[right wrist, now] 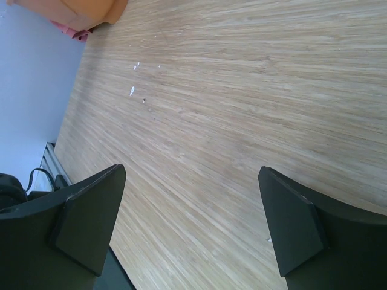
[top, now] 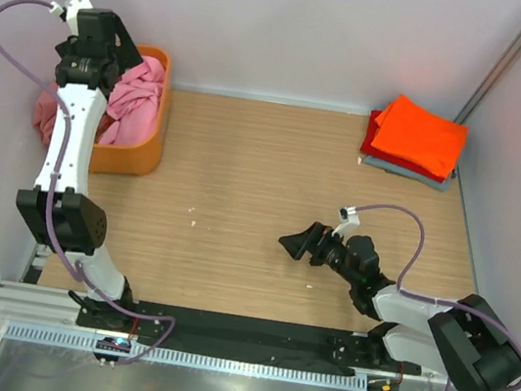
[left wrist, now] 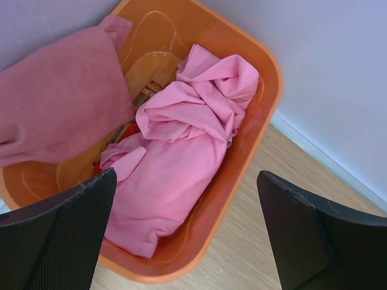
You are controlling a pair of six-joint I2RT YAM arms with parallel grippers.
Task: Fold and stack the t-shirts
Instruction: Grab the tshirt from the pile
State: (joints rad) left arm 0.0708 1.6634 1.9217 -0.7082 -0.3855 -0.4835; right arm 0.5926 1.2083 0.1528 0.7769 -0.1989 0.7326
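A crumpled light pink t-shirt lies in the orange tub. A dusty rose t-shirt hangs over the tub's left rim. My left gripper is open and empty, hovering above the tub's far part; in the top view it is over the tub. A folded stack sits at the far right: orange t-shirt on top, red under it, grey-blue at the bottom. My right gripper is open and empty, low over the bare table.
The tub stands in the far left corner against the walls. White walls close in the table on three sides. A few small white specks lie on the wood left of centre. A black rail runs along the near edge.
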